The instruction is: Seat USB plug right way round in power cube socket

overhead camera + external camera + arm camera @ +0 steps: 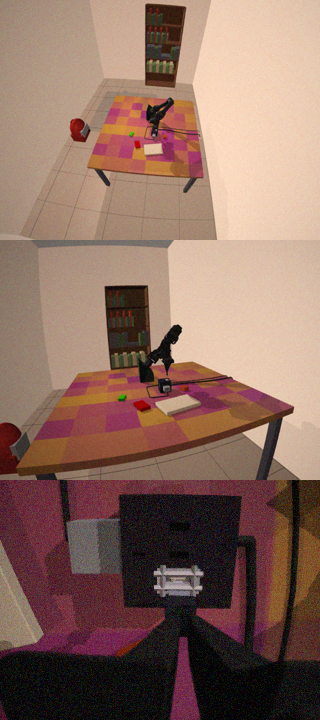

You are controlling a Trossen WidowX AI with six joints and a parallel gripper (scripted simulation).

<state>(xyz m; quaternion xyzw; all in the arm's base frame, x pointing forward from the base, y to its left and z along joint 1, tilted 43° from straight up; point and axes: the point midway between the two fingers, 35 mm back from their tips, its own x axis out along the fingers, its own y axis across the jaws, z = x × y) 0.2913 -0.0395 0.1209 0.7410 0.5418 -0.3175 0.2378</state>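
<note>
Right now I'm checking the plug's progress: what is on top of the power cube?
The gripper holds a pale USB plug over the power cube; dark slots show, but the plug hides its socket.
</note>
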